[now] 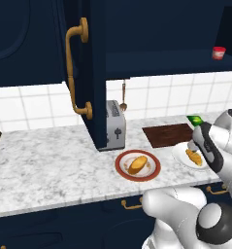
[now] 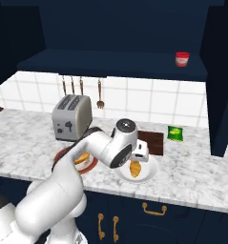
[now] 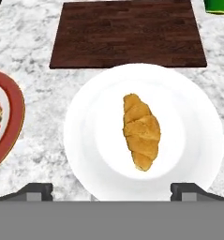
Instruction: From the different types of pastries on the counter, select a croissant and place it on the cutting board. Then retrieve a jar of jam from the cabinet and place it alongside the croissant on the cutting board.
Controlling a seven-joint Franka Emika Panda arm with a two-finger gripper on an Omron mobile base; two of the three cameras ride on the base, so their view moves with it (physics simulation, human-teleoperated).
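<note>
I am hovering my gripper [image 3: 111, 190], jaws wide, over the light, flaky croissant [image 3: 141, 131] at frame centre, aiming across its thick middle.

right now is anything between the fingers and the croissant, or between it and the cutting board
Nothing visible is. In the hand view the croissant lies alone on the white plate, with the open fingers spread on either side above it. The cutting board lies bare just beyond the plate, with only marbled counter between them.
</note>
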